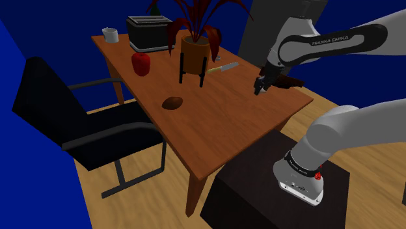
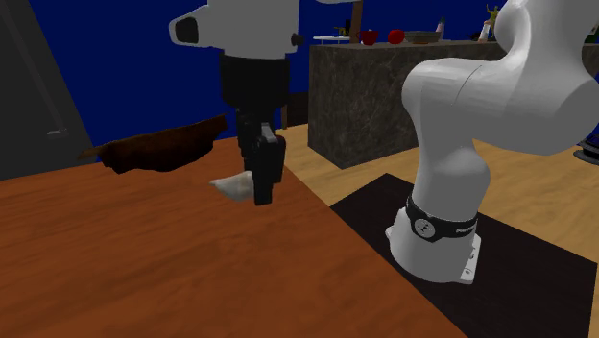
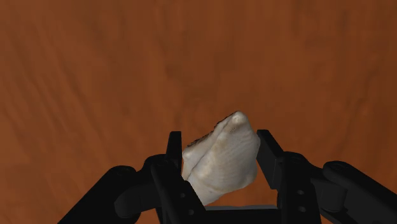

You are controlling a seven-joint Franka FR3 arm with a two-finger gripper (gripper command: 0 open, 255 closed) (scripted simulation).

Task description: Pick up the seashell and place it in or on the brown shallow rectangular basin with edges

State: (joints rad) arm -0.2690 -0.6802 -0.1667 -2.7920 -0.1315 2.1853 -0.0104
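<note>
The seashell (image 3: 221,159), pale and ribbed, sits clamped between the two black fingers (image 3: 173,153) of the gripper (image 3: 219,136). One finger presses each flank, and the shell's pointed end sticks out past the fingertips. In the second exterior view the shell (image 2: 233,185) juts sideways from the gripper (image 2: 261,197) toward that view's left. The gripper hangs straight down over the table (image 1: 215,136). I cannot tell whether the shell touches the wood or clears it.

The basin (image 2: 154,152), a dark brown shallow tray with a raised, uneven edge, lies on the table near the gripper but apart from it. In the second exterior view it is behind the gripper and to that view's left. In the shoulder view the basin (image 1: 289,82) shows just past the gripper (image 1: 259,90), partly hidden by the arm.

Farther from the gripper, a knife (image 1: 224,67) lies between it and a potted plant (image 1: 195,51) on a black frame. Well away from the gripper are a brown oval lump (image 1: 173,103), a red thing (image 1: 141,63), a toaster (image 1: 148,32) and a mug (image 1: 110,34). A black chair (image 1: 84,130) stands at the table's far side from the gripper. The stand (image 1: 260,188) is on the arm's side of the table.
</note>
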